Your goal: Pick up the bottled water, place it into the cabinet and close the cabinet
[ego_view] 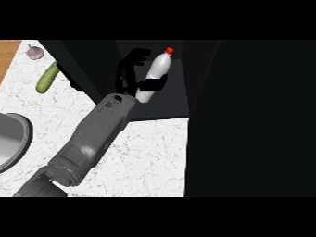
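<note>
Now, the placing step is in hand: the left hand (129, 69) is at the bottled water (157, 67) in the upper middle of the frame, over the dark mouth of the cabinet (167, 109). The bottle leans, its red cap (169, 50) pointing to the upper right and its base nearest the wrist. The grey forearm (91, 139) runs in from the lower left across the white marbled counter (147, 157).

And the grip: one black digit wraps across the bottle's lower body, but the hand is open, with a gap between the palm and the bottle. The other fingers (135, 54) rise along the bottle's left side. They are black against the black cabinet, so how far they curl cannot be told. Whether the base touches the cabinet floor cannot be told either.

By the look of it, pick-up is done and release is under way. The next move calls for the digits to part fully and the hand to draw back clear before the cabinet is closed. The lean is the thing to watch; let go like this, the bottle could well tip.

The right hand does not show. A green cucumber (47, 77) lies at the upper left, well apart.
</note>
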`<control>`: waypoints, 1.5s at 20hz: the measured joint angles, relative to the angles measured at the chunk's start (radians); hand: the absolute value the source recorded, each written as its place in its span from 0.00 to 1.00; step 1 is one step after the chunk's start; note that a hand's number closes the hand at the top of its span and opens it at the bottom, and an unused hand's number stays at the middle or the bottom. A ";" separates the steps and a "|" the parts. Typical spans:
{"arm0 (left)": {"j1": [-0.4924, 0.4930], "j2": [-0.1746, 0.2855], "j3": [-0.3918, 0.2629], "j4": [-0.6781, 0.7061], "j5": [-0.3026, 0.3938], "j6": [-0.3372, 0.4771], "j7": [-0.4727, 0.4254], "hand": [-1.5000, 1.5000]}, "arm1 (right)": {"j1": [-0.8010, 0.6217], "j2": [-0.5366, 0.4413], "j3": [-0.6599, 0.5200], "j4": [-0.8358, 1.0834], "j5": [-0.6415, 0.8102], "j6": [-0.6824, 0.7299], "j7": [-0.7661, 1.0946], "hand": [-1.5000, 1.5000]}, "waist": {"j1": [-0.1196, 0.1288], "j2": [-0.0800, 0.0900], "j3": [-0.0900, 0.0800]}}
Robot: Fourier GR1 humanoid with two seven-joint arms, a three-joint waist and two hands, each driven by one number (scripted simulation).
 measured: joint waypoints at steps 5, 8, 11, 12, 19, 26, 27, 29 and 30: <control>-0.047 0.010 0.016 0.069 -0.013 0.046 -0.021 0.00 | -0.005 0.000 -0.010 0.002 -0.005 0.018 -0.013 0.00 | -0.006 0.005 -0.001; -0.071 0.023 0.034 0.073 -0.007 0.008 -0.050 0.00 | -0.015 0.006 -0.002 0.005 -0.006 0.022 -0.009 0.00 | -0.007 0.009 -0.001; -0.081 0.020 0.088 0.020 0.035 -0.024 -0.122 1.00 | -0.014 0.004 -0.004 0.005 -0.008 0.029 -0.007 0.00 | -0.002 0.008 -0.003; -0.074 0.014 0.108 -0.004 0.052 -0.040 -0.158 1.00 | -0.012 0.004 0.002 0.005 -0.008 0.031 -0.004 0.00 | 0.001 0.007 -0.003; -0.047 -0.006 0.168 -0.088 0.137 -0.252 -0.276 1.00 | -0.014 0.004 0.004 -0.001 -0.010 0.037 0.006 0.00 | 0.011 -0.002 -0.002; 0.013 -0.010 0.086 -0.197 0.231 -0.304 -0.273 1.00 | -0.033 0.010 0.035 -0.011 -0.002 0.032 0.046 0.00 | 0.022 -0.016 -0.001; 0.035 -0.010 0.067 -0.220 0.244 -0.320 -0.273 1.00 | -0.035 0.015 0.047 -0.009 0.002 0.027 0.048 0.00 | 0.025 -0.018 -0.001; 0.071 -0.011 0.031 -0.268 0.274 -0.369 -0.254 1.00 | -0.035 0.016 0.050 -0.011 0.004 0.024 0.051 0.00 | 0.029 -0.020 -0.001; 0.085 -0.011 0.012 -0.296 0.292 -0.391 -0.241 1.00 | -0.035 0.019 0.063 -0.010 0.007 0.021 0.053 0.00 | 0.030 -0.022 -0.001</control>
